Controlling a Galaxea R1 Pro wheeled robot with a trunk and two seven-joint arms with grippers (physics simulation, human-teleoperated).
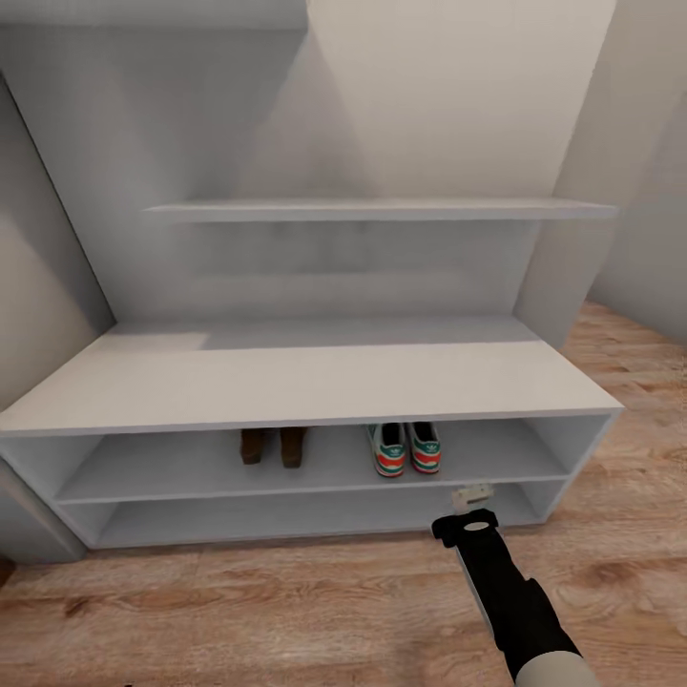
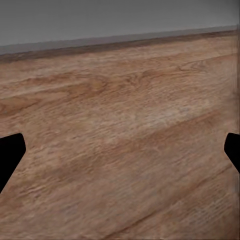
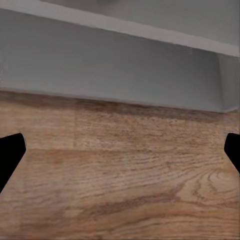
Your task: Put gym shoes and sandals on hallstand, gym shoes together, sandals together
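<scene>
Wood-plank corridor floor (image 1: 286, 601) is lying bare before the hallstand (image 1: 305, 382), whose upper shelf is holding two sandals (image 1: 274, 446) mid-shelf and two gym shoes (image 1: 405, 448) rightward; right tool (image 1: 471, 496) is hanging open, left tool (image 2: 120, 155) likewise.

— What sat on the hallstand (image 1: 286, 386)?
— Its upper shelf carried both pairs: the sandals (image 1: 273, 446) side by side, the gym shoes (image 1: 405, 448) together at their 3 o'clock. The flat top was bare.
— And the corridor floor (image 1: 286, 611)?
— Wood planks ran under the hallstand.
</scene>
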